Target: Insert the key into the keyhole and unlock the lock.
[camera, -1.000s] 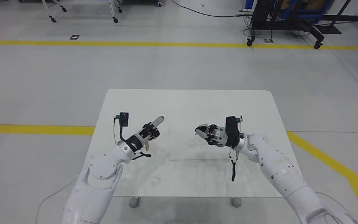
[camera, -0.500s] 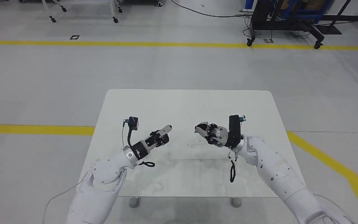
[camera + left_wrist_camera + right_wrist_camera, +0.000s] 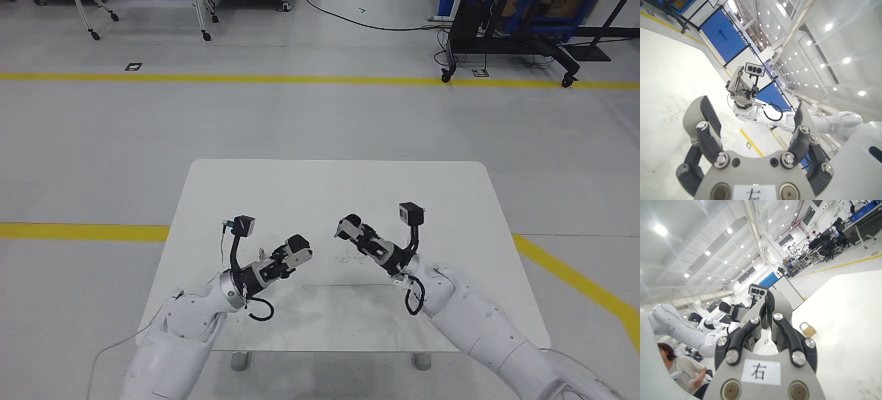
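Brass padlock [image 3: 808, 330] lies on the white bench [image 3: 848, 313], left half. Left hand [image 3: 752, 104] spread wide, empty; right hand [image 3: 767, 299] pinched closed.

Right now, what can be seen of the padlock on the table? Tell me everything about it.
The padlock is small, with a squarish brass-coloured body and a silvery metal shackle whose arch looks closed into the body. It lies on the white table, and only the table touches it. Its keyhole is too small to make out.
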`<move>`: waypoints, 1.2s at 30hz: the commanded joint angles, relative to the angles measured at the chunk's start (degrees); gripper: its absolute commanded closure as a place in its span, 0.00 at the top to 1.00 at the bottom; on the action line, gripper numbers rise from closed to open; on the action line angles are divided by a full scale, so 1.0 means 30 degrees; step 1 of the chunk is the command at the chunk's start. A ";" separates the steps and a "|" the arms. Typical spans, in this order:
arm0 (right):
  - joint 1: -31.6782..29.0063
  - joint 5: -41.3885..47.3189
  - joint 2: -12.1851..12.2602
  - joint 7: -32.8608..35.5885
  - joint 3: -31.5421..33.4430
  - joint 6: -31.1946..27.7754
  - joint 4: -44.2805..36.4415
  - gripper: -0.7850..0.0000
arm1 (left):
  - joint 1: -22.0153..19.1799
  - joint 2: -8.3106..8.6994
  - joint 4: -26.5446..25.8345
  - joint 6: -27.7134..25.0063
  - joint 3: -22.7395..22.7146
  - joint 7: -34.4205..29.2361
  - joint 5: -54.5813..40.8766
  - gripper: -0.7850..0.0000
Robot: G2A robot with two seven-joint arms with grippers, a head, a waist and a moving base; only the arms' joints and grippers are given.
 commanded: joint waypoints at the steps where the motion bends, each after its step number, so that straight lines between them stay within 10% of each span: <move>1: 0.0169 0.3033 -0.0103 0.1527 -0.0245 0.0351 0.0148 0.00 | 0.0175 0.0004 -0.0203 0.0037 0.0151 0.0454 0.0855 0.49; 8: 0.0499 0.6115 -0.0398 0.4206 -0.0428 0.0535 0.0679 0.00 | 0.0292 -0.0012 -0.0289 0.1267 0.0447 0.1499 0.0559 0.34; 36: 0.0444 0.7791 -0.1778 0.7612 -0.0467 0.0636 0.1749 0.00 | -0.0030 0.0064 -0.0020 0.3575 0.1039 0.3006 0.1464 0.25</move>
